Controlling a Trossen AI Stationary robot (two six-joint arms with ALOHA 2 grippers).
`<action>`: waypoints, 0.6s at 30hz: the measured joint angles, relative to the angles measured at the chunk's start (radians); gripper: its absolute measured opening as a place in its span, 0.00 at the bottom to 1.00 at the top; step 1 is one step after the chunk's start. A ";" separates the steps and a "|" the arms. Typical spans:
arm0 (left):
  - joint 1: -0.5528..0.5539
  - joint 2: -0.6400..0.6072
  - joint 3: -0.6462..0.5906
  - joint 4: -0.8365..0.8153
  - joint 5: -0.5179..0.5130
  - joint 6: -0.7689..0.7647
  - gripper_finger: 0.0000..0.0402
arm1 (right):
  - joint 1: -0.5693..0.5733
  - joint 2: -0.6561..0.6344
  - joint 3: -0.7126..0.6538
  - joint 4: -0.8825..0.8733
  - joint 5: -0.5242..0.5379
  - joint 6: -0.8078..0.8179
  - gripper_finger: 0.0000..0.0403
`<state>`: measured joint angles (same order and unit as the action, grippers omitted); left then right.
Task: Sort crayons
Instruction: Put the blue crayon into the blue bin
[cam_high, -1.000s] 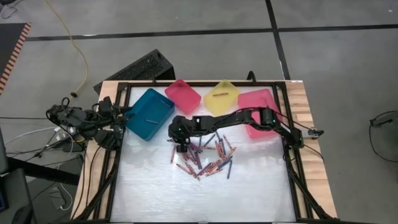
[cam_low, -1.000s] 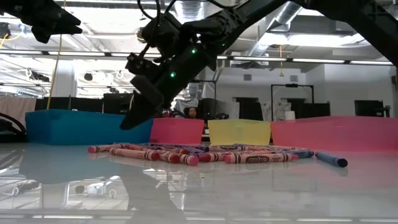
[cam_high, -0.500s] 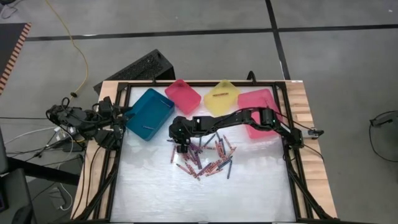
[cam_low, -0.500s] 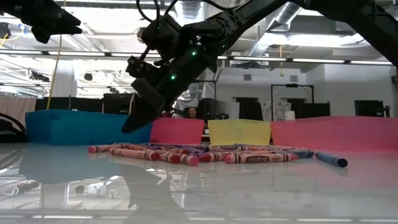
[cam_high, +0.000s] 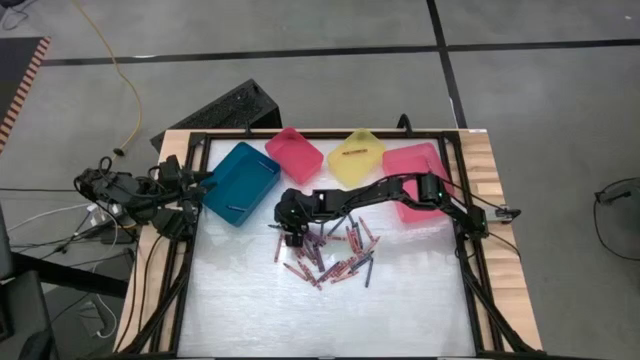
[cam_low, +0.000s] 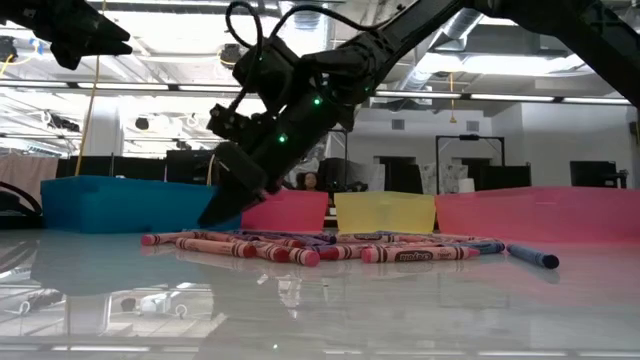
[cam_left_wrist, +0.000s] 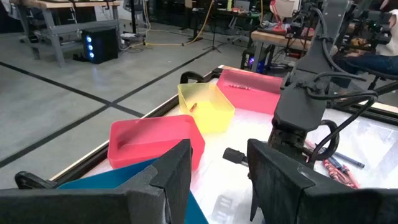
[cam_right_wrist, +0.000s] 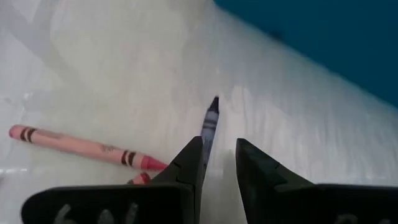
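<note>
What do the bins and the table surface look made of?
Teal bin, small pink bin, yellow bin: likely smooth moulded plastic, uniform colour, thin walls with rounded corners. Table surface: glossy white, probably laminate or acrylic; it mirrors the bins and crayons.

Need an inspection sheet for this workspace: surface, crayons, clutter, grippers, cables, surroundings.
Surface: white table top, glossy, black frame around it.
Job's things: crayons piled mid-table; teal bin, two pink bins, yellow bin along the far edge.
Clutter: nothing seen.
Grippers: right gripper low over the table beside the pile, a dark crayon between its fingers; left gripper open, parked by the teal bin.
Cables: yellow cable on the floor; tangle at the left arm's base.
Surroundings: grey floor, workshop benches, a person seated behind.
</note>
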<state>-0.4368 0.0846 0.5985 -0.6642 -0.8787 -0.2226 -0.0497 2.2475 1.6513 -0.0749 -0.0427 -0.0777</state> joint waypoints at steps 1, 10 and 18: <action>0.000 0.000 0.000 0.000 0.000 0.000 0.36 | -0.001 0.000 -0.001 0.006 -0.001 0.004 0.23; 0.000 0.000 0.000 0.000 0.000 0.000 0.36 | -0.016 -0.001 -0.005 0.006 -0.012 0.002 0.23; 0.000 0.000 0.000 0.000 0.000 -0.001 0.36 | -0.009 -0.001 -0.005 0.002 -0.012 -0.001 0.23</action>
<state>-0.4368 0.0845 0.5986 -0.6643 -0.8787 -0.2234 -0.0586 2.2467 1.6466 -0.0732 -0.0547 -0.0788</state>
